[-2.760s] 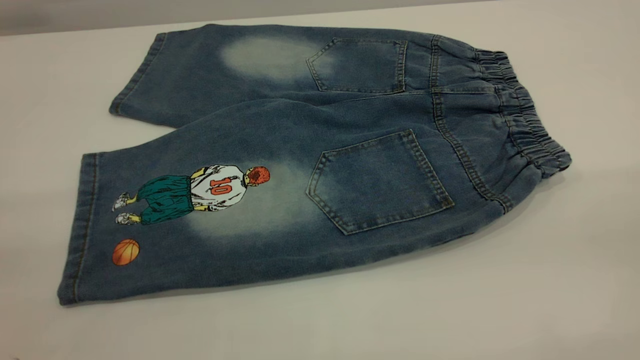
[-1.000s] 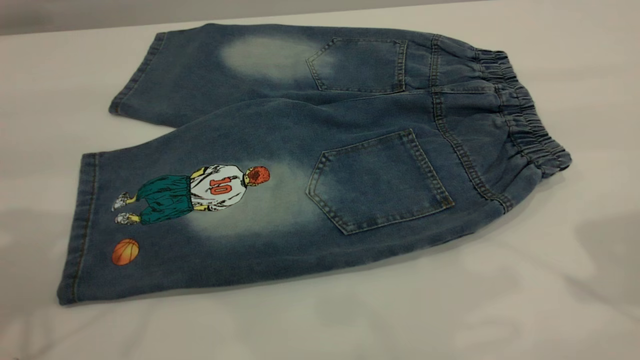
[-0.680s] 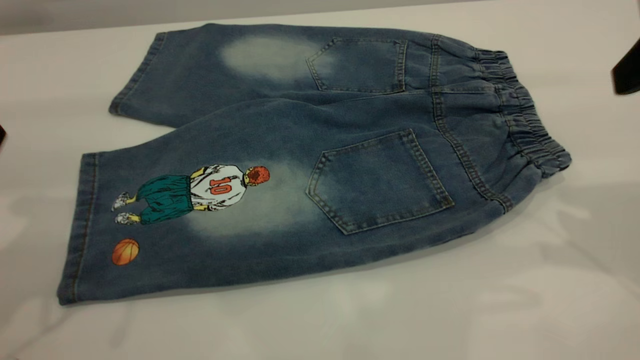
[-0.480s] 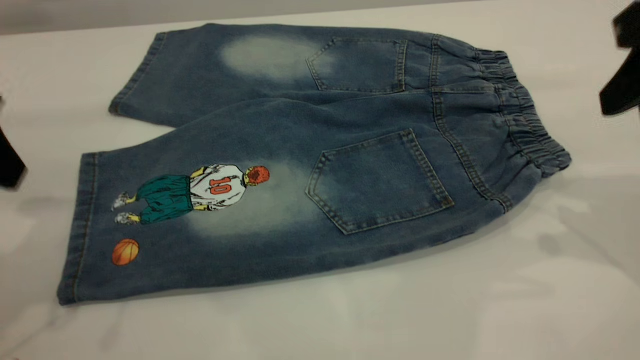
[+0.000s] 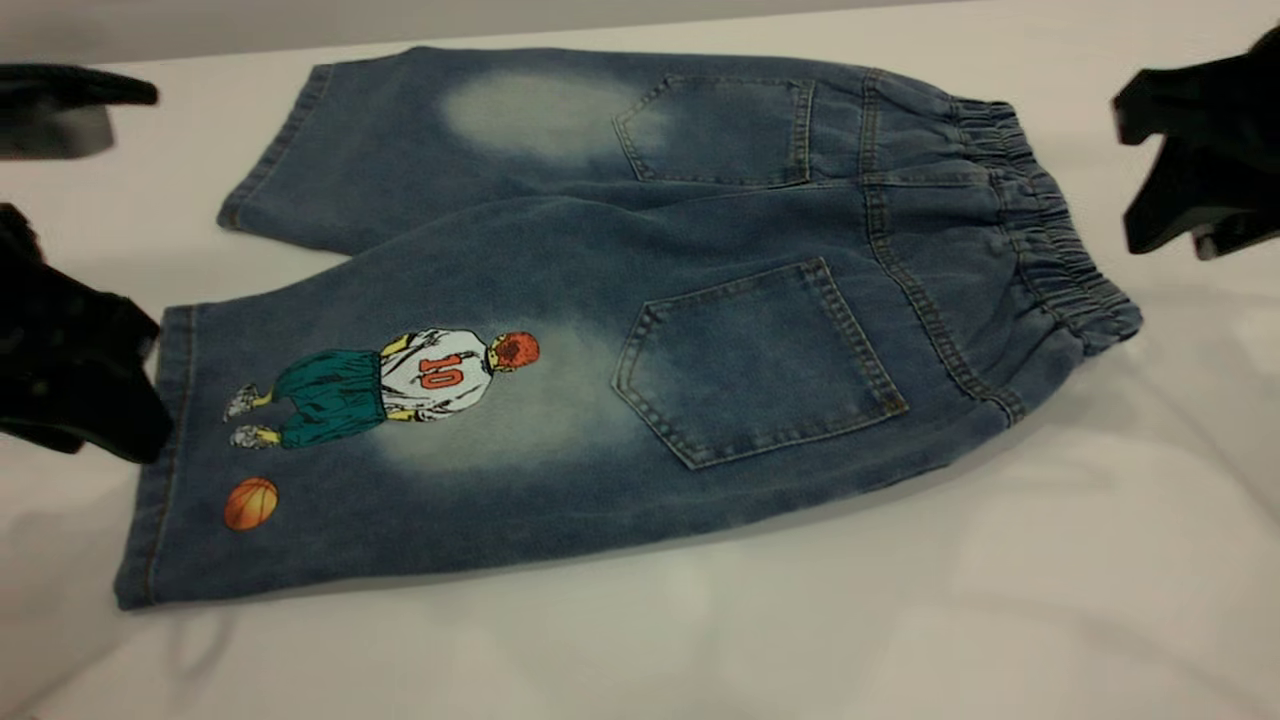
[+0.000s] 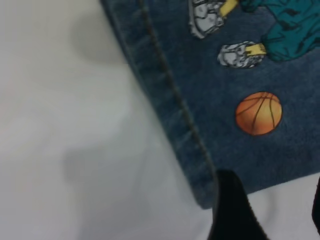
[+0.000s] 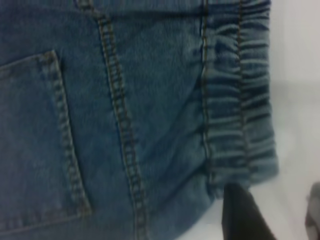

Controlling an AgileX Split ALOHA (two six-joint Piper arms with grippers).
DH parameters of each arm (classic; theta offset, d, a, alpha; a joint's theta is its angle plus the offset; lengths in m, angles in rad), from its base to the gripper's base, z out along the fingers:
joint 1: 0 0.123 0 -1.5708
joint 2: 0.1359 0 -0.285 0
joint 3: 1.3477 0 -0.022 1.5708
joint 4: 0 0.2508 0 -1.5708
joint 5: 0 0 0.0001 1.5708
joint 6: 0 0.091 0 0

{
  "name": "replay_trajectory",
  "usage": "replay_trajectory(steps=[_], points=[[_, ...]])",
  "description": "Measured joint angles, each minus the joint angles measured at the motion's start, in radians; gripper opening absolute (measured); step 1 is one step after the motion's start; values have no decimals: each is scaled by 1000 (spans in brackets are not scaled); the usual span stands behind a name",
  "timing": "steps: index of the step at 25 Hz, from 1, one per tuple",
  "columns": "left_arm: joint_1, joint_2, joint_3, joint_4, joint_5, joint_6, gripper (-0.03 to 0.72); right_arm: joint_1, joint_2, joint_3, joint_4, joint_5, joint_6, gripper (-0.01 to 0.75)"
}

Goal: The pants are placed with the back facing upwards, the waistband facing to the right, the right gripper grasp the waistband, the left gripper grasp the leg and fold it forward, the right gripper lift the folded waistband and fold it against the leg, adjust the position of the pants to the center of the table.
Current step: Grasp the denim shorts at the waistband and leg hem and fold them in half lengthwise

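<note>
The pants (image 5: 720,240) lie flat on the table (image 5: 700,650), back pockets up, with the waistband (image 5: 1040,220) at the right. The leg (image 5: 420,460) with the number 10 player print points left, nearest the front edge. My left gripper (image 5: 120,400) hovers at that leg's hem; in the left wrist view it is open (image 6: 272,210) beside the hem corner (image 6: 200,185), near the orange ball print (image 6: 258,113). My right gripper (image 5: 1150,175) hangs right of the waistband. It is open (image 7: 280,215) just off the waistband's end (image 7: 245,100), holding nothing.
A further black part of the left arm (image 5: 60,100) shows at the far left, beyond the plain leg (image 5: 400,140). Bare table surrounds the pants on all sides, with the widest strip along the front.
Both grippers have come into the exterior view from the side edges, the left toward the printed leg's hem, the right toward the waistband. The pants have not moved.
</note>
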Motion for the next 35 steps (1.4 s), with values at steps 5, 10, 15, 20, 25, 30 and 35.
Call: replay_trajectory(steps=[5, 10, 15, 20, 25, 30, 35], points=[[-1, 18, 5, 1, 13, -20, 363, 0, 125, -71, -4, -3, -31, 241], [-1, 18, 5, 1, 25, -26, 363, 0, 217, -112, -36, -19, -124, 241], [-1, 18, 5, 3, 42, -26, 363, 0, 240, -112, -57, -37, -142, 265], [-1, 18, 5, 3, 50, -28, 363, 0, 240, -112, -54, -18, -150, 332], [-1, 18, 5, 3, 91, -27, 363, 0, 240, -112, -53, 29, -175, 353], [-1, 18, 9, 3, 89, -27, 363, 0, 240, -112, -53, 55, -189, 353], [-1, 18, 47, 3, 82, -57, 363, 0, 240, -112, -52, 46, -194, 353]])
